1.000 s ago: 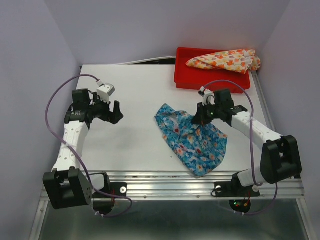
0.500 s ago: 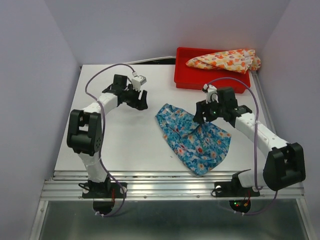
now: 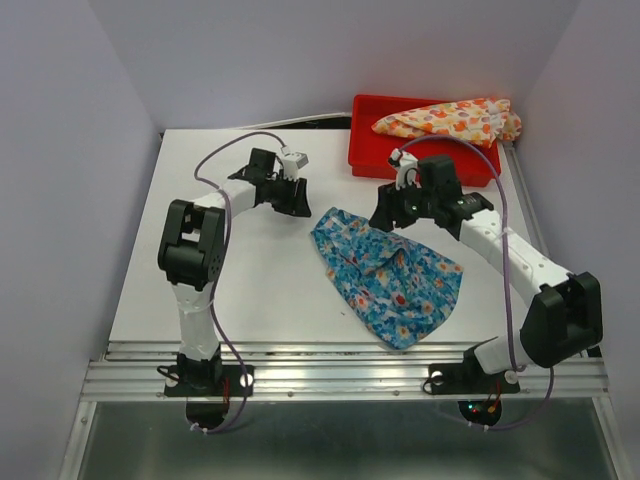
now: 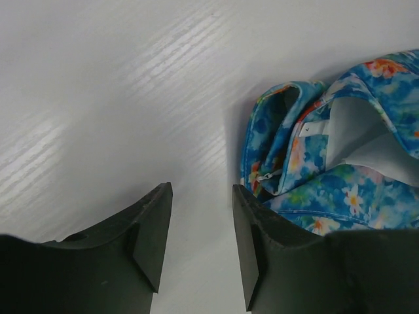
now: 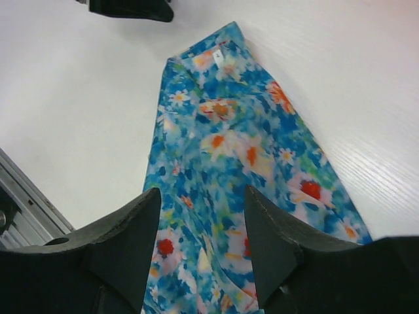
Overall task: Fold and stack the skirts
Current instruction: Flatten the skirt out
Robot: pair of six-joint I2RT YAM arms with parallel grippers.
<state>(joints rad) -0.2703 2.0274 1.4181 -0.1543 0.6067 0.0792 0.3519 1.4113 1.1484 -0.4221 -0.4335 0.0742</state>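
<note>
Blue skirt lies crumpled, not yet folded, on the right half of the white tabletop. Its near tip reaches close to the near edge and its far end sits about midway to the far edge. It lies rumpled and slantwise, probably because it is still being spread out, so I judge the folding barely begun.

The right tool hangs over the far right part of the blue skirt. In the right wrist view its fingers stand apart with the cloth lying flat below them. The right tool has hold of nothing, as far as I can see. It seems placed to come down on that far edge.

The left tool sits just beside the far left corner of the blue skirt, low over the bare tabletop. In the left wrist view the fingers are partly open with only tabletop in the gap, and the left tool grips nothing. The turned-up waist end, showing its pale lining, lies just to the right of the right finger. That placing suggests the two tools mean to take the far end together, one at each corner, so the cloth can be pulled flat or lifted over.

At the far right corner stands the red tray. The cream-yellow skirt lies bunched across its far side, untouched and waiting its turn.
</note>
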